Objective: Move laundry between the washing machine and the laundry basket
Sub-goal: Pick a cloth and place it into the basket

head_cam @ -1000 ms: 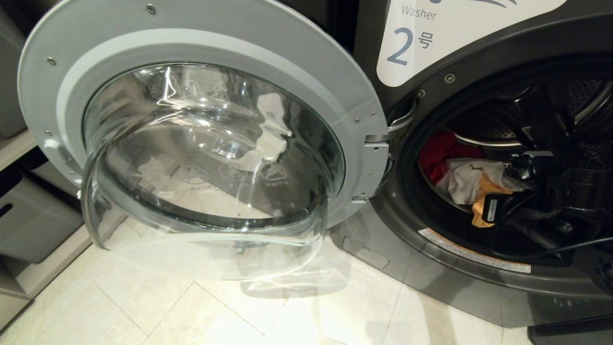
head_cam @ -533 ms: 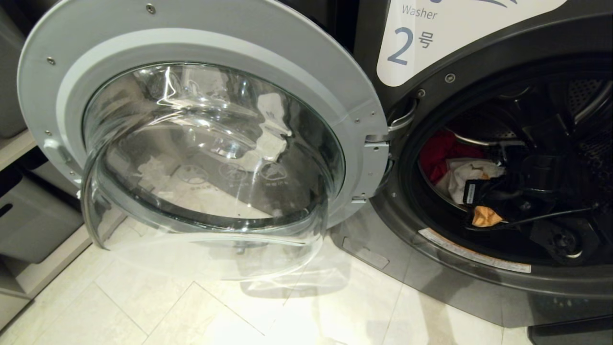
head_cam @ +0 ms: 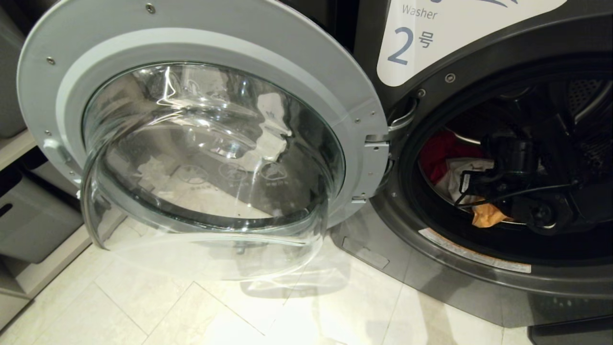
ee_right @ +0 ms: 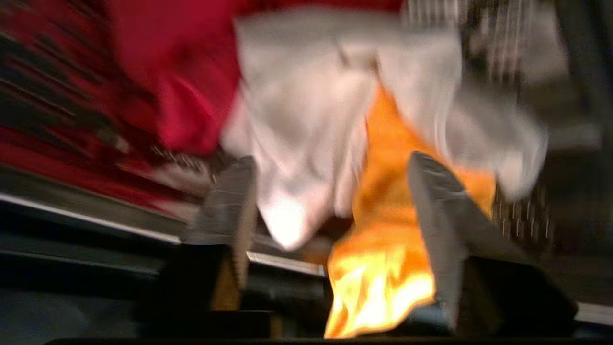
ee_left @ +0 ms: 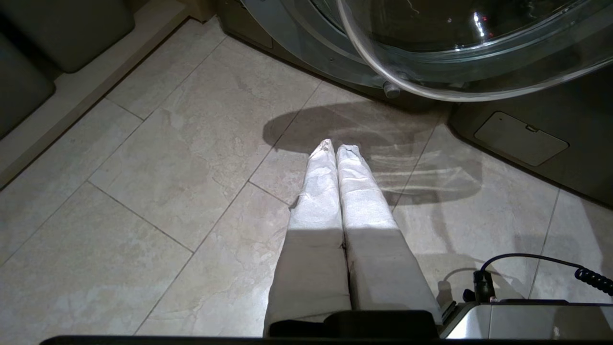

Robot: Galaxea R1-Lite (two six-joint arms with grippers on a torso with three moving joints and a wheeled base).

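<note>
Left pincer (ee_left: 335, 149) pressed together over floor tiles (ee_left: 158, 191), lower centre of its wrist view. Washing machine (head_cam: 431, 258) door (head_cam: 201, 143) swung open, frame left. Right pincer (ee_right: 330, 191) spread wide inside drum, frame right, straddling laundry (head_cam: 455, 167): red, white, orange.

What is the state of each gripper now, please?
Left gripper: closed, empty, above the floor tiles.
Right gripper: open, inside the washing machine drum, at the white garment and orange garment.
</note>
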